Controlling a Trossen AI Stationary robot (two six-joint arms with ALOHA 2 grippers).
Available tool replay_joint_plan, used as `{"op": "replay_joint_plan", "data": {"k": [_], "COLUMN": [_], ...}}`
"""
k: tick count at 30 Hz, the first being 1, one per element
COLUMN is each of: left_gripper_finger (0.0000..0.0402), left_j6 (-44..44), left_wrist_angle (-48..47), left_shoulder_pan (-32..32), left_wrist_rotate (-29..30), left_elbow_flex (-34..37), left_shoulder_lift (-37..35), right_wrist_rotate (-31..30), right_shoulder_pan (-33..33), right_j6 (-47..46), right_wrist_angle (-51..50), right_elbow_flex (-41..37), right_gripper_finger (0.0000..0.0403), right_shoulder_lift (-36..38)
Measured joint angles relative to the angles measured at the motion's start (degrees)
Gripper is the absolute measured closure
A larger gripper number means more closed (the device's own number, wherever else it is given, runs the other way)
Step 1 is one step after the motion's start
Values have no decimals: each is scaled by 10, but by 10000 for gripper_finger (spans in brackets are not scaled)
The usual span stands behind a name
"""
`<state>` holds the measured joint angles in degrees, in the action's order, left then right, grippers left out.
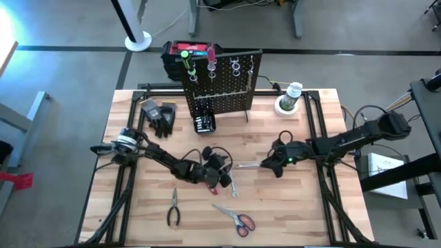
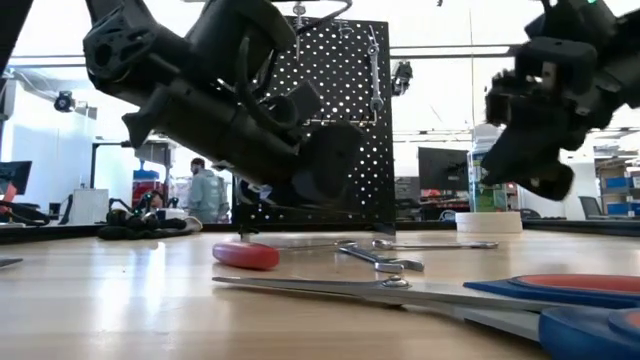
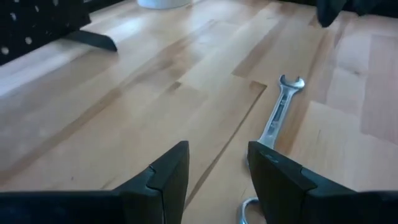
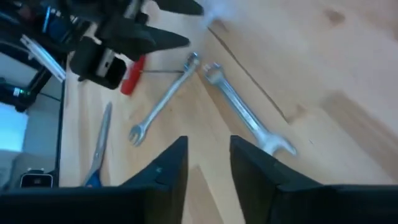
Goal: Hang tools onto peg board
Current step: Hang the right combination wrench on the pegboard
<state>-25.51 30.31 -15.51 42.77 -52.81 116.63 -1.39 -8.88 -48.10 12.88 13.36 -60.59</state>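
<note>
The peg board (image 1: pixel 220 83) stands upright at the table's far side, with a green screwdriver (image 1: pixel 187 63), a red-handled tool (image 1: pixel 211 56) and a wrench (image 2: pixel 375 70) hanging on it. Two silver wrenches (image 1: pixel 248 165) (image 1: pixel 234 187) and a small red tool (image 2: pixel 245 255) lie flat mid-table. The pliers (image 1: pixel 173 210) and scissors (image 1: pixel 236 220) lie nearer the front. My left gripper (image 3: pixel 217 180) hovers open just above the table, by the near end of the first wrench (image 3: pixel 280 112). My right gripper (image 4: pixel 208 165) is open, slanting down, short of that wrench's open end (image 4: pixel 280 146).
Black gloves (image 1: pixel 160 116) and a small black box of bits (image 1: pixel 204 124) lie in front of the board's left side. A white cup holding a bottle (image 1: pixel 289 100) stands at the far right. A red-and-black toolbox (image 1: pixel 180 52) sits behind the board. A person (image 2: pixel 205 190) stands in the room beyond.
</note>
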Motion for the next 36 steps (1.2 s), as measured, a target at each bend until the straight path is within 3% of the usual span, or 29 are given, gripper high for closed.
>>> {"op": "replay_joint_plan", "data": {"k": [8, 19, 26, 36], "left_gripper_finger": [247, 247, 247, 247], "left_j6": [32, 29, 32, 37], "left_wrist_angle": [-24, -25, -27, -26], "left_shoulder_pan": [12, 49, 54, 51], "left_wrist_rotate": [-20, -76, -126, -161], "left_elbow_flex": [-34, -35, -35, -38], "left_shoulder_lift": [3, 3, 3, 7], "right_wrist_rotate": [-26, -30, -32, -29], "right_shoulder_pan": [1, 3, 5, 7], "right_j6": [-69, -93, -129, -148], "right_wrist_angle": [-3, -7, 3, 4], "right_elbow_flex": [-27, -27, -26, -26], "right_gripper_finger": [255, 267, 248, 244], "right_shoulder_lift": [-1, -62, -103, -106]}}
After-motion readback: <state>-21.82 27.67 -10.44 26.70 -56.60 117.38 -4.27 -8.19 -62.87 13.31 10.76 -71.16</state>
